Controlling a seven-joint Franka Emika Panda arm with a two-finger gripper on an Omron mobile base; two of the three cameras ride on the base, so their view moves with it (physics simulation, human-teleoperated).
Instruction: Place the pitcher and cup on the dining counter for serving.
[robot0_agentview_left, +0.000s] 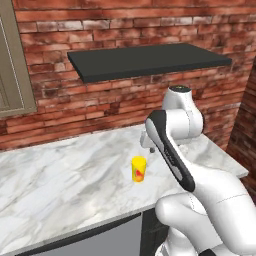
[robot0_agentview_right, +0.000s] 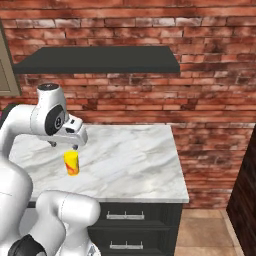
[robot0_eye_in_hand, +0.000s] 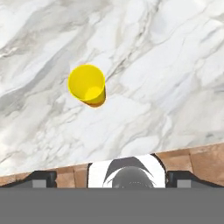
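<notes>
We saw the cup (robot0_agentview_left: 138, 169) standing upright on the marble worktop (robot0_agentview_left: 60, 175) along the brick wall (robot0_agentview_left: 100, 30), nearer the front edge than the wall and well in from the right-hand end. It was a small yellow tumbler with a red mark on its side, and nothing touched it. In the right base view the cup (robot0_agentview_right: 71, 163) stood just below and a little in front of the gripper (robot0_agentview_right: 62, 145), which hung above the worktop (robot0_agentview_right: 130, 160) clear of the cup's rim. In the left base view the gripper (robot0_agentview_left: 148, 146) sat just to the right of the cup and farther back, partly hidden by the forearm. From the hand view we looked down into the open mouth of the cup (robot0_eye_in_hand: 86, 84), which lay toward the upper left, away from the finger line. The fingers were spread; they held nothing. A dark shelf (robot0_agentview_right: 100, 60) ran along the wall above the worktop.
</notes>
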